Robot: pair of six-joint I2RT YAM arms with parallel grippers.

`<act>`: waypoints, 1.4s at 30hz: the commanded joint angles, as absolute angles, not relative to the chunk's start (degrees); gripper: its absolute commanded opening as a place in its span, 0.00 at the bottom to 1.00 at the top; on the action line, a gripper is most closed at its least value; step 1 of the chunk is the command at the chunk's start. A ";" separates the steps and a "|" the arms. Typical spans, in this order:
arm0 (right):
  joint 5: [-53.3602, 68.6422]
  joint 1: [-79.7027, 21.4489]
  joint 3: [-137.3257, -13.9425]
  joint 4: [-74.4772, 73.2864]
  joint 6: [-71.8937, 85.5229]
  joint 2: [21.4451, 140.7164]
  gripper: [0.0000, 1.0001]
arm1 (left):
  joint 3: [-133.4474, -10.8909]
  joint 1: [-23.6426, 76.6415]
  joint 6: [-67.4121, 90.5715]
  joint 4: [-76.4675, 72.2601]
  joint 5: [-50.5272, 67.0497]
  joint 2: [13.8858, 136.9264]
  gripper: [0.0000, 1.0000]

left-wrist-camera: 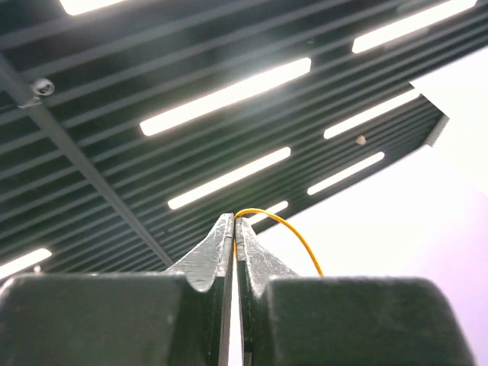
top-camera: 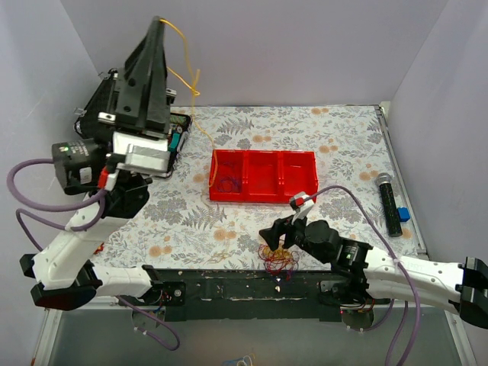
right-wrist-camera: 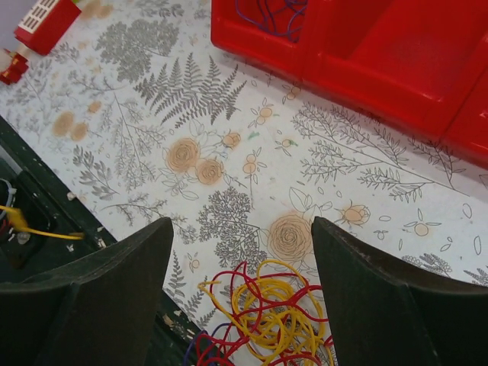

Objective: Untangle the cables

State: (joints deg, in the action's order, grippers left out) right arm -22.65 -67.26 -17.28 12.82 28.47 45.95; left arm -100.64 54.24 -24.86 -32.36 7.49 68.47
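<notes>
As left hand (left-wrist-camera: pixel 235 222) pinches cable (left-wrist-camera: pixel 284 223), right hand (right-wrist-camera: pixel 241 229) gapes.

We record two arms of like build. The left arm (top-camera: pixel 67 255) has white moulded link shells alternating with black joint housings (top-camera: pixel 126 194). One black motor block carries a lit green indicator (top-camera: pixel 66 149). A silver-grey rectangular module (top-camera: pixel 142 158) is fitted at the wrist, and a lilac sheathed cable (top-camera: pixel 38 206) runs outside the links. The left gripper (left-wrist-camera: pixel 235 223) has matt black wedge-shaped fingers tapering to thin tips. The right arm (top-camera: pixel 419 272) matches in white shell and black housings. Its own lilac cable (top-camera: pixel 343 189) ends at a red-and-white connector (top-camera: pixel 303 201). The right gripper (right-wrist-camera: pixel 240 293) has broad matt black fingers (right-wrist-camera: pixel 107 290).
</notes>
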 commanded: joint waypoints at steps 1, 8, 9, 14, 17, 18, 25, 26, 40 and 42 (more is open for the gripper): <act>-25.57 -67.67 -19.16 8.36 26.98 41.50 0.82 | -99.58 54.49 -23.38 -30.32 6.24 70.83 0.00; -33.12 -67.50 -18.98 2.03 29.44 33.58 0.75 | -105.98 54.49 -23.38 -33.22 4.57 80.58 0.00; -34.27 -67.59 -18.98 1.24 29.70 32.79 0.74 | -106.95 54.49 -23.55 -33.74 4.31 82.16 0.00; -37.70 -67.59 -19.77 -2.19 30.14 31.12 0.72 | -110.21 53.53 -24.00 -35.77 2.20 88.85 0.00; -40.68 -67.59 -20.74 -6.23 32.34 30.68 0.70 | -111.44 50.55 -21.98 -37.35 1.41 92.10 0.00; -41.39 -67.59 -20.92 -7.28 32.78 30.41 0.70 | -112.75 49.67 -20.93 -37.70 0.80 93.41 0.00; -43.59 -67.59 -18.99 -10.98 34.54 25.32 0.68 | -116.99 45.44 -16.26 -38.14 -2.72 97.21 0.00; -43.59 -67.50 -18.64 -11.16 34.89 24.62 0.68 | -116.29 45.27 -16.26 -38.58 -2.72 97.12 0.00; -43.59 -67.50 -18.10 -11.25 35.86 25.93 0.67 | -108.12 41.66 -16.44 -40.08 -5.19 95.37 0.00; -43.42 -67.50 -17.84 -10.81 35.95 26.10 0.67 | -105.40 41.66 -15.47 -40.78 -4.84 94.75 0.00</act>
